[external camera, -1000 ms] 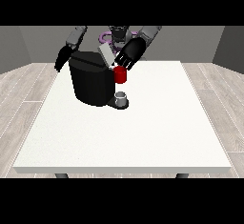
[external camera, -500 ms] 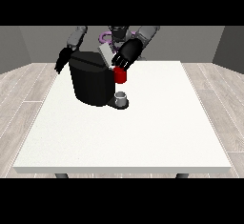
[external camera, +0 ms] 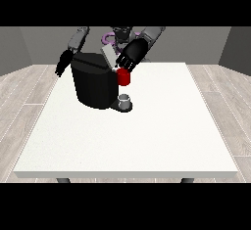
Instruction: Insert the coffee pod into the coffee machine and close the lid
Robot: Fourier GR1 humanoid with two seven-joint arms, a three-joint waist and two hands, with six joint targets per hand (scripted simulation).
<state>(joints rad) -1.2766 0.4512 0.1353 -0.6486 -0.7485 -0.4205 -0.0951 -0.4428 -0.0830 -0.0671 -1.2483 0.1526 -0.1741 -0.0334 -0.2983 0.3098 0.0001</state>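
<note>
From the front view, the black coffee machine stands on the white table. The hand at the view's right is just above the front top of the machine. Its fingers hang down over the top edge there, but what they hold, if anything, cannot be told. Just below this hand is a red thing at the machine. Right beside the hand, toward the view's left, a light grey lid flap stands tilted up, so the lid looks open. Further below the hand, a small grey thing sits on the machine's base. This is a cup, not the pod.

The hand at the view's left hangs by the far side of the machine, and its fingers look relaxed and hold nothing.

The step in hand seems to be work at the top slot of the machine. The lid is not yet closed. The next move calls for the hand above the machine to move down onto the red thing just below it.
</note>
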